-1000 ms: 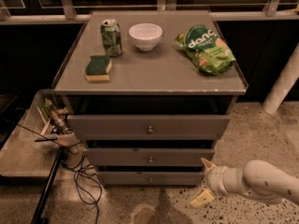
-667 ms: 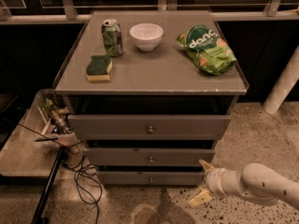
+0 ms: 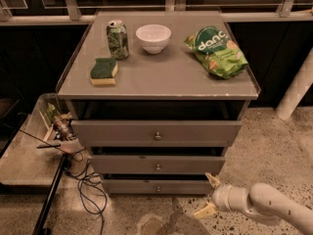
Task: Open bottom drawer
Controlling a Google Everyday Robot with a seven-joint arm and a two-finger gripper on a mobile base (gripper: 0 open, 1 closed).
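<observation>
The bottom drawer (image 3: 156, 186) is the lowest of three grey drawers in the cabinet, a slim flat front with a small round knob (image 3: 158, 188) at its centre; its front sits in line with the cabinet. My gripper (image 3: 208, 196) hangs low at the cabinet's lower right corner, to the right of the knob and apart from it. Its two pale fingers (image 3: 212, 180) are spread, so it is open and holds nothing. The white arm (image 3: 269, 207) comes in from the lower right.
On the cabinet top (image 3: 161, 75) stand a green can (image 3: 118, 39), a white bowl (image 3: 153, 37), a green chip bag (image 3: 217, 50) and a sponge (image 3: 103, 71). The middle drawer (image 3: 157, 164) and top drawer (image 3: 156, 132) sit above. Cables (image 3: 85, 185) and a cluttered tray (image 3: 34, 146) lie left.
The gripper and arm have shifted slightly left and down, towards the bottom drawer's right end. The drawers have not moved.
</observation>
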